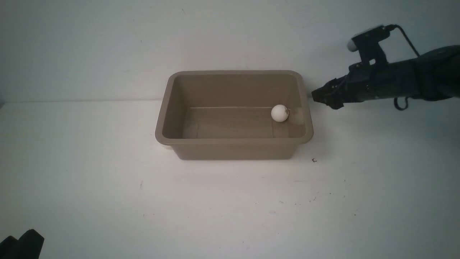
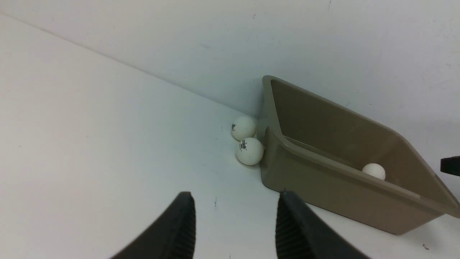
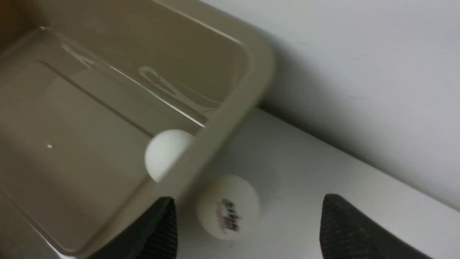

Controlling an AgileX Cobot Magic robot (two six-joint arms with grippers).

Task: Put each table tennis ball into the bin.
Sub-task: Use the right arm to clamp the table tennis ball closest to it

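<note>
Item 1, L gripper (image 2: 235, 196): well above table (image 1: 107, 201), short of bin; jaws apart, nothing btwn them; points twd items 2–3, prob. lined up for a pick there. Items 2–3, ball A (image 2: 244, 127) & ball B (image 2: 249, 151): on table outside bin's left end, side by side, seem to touch; B just beside end wall, A nearer back wall (image 1: 107, 43); tucked in that corner, so not seen in front view. Item 4, bin (image 1: 230, 141): upright, mid-table, long side to robot, far side close to back wall. Contents: 1 of 4 balls, ball C (image 1: 279, 113), on floor at right end, close to right wall. Item 5, ball D (image 3: 228, 207): on table outside bin's right end, just beside its wall, partly under flared rim. Item 6, R gripper (image 3: 249, 198): comes in from right at bin's far right corner; jaws wide, above and short of D, not yet around it; reads as pre-grasp. Risk: rim crowds the inner finger.
</note>
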